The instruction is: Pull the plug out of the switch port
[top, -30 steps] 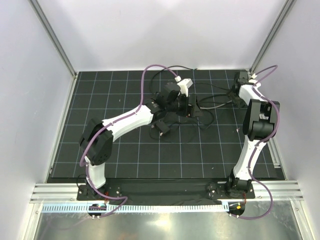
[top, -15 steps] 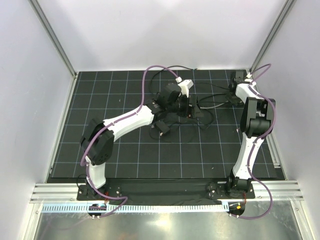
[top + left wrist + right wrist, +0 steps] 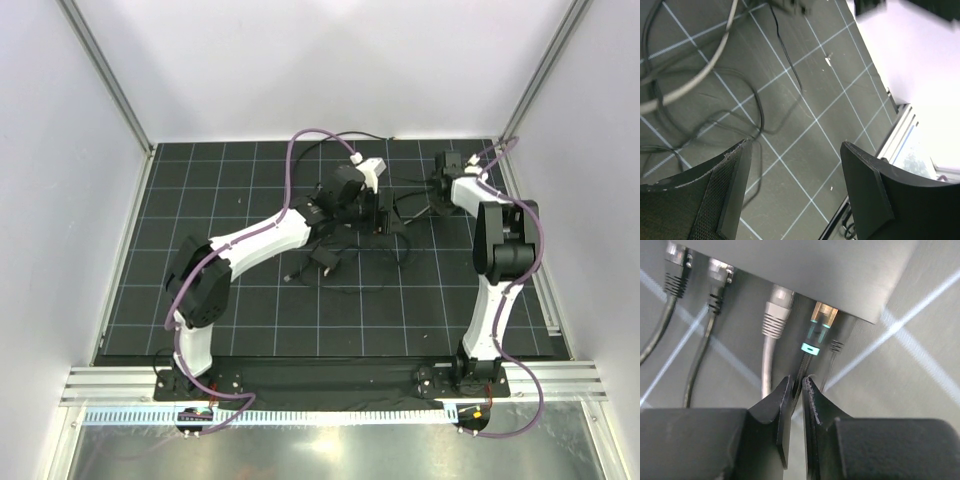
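Note:
In the right wrist view the switch (image 3: 840, 270) fills the top, with its row of ports facing me. A clear plug with a teal band (image 3: 812, 340) sits blurred at the port (image 3: 823, 314) furthest right; I cannot tell whether it is still seated. My right gripper (image 3: 797, 377) is shut on the thin black cable just behind that plug. From above, the right gripper (image 3: 437, 182) reaches left at the back of the mat. My left gripper (image 3: 795, 145) is open with only mat between its fingers; from above this left gripper (image 3: 378, 212) hovers over the cable tangle.
A grey plug (image 3: 775, 315) and two black plugs (image 3: 695, 282) occupy the neighbouring ports. Loose black cables (image 3: 400, 245) loop across the gridded mat (image 3: 250, 320). A small black block with thin wires (image 3: 322, 262) lies near the left forearm. White walls enclose three sides.
My right arm has swung left from the back right corner toward the middle and its jaws have closed on the cable. The loose cables and small block have shifted slightly. The left gripper stayed open.

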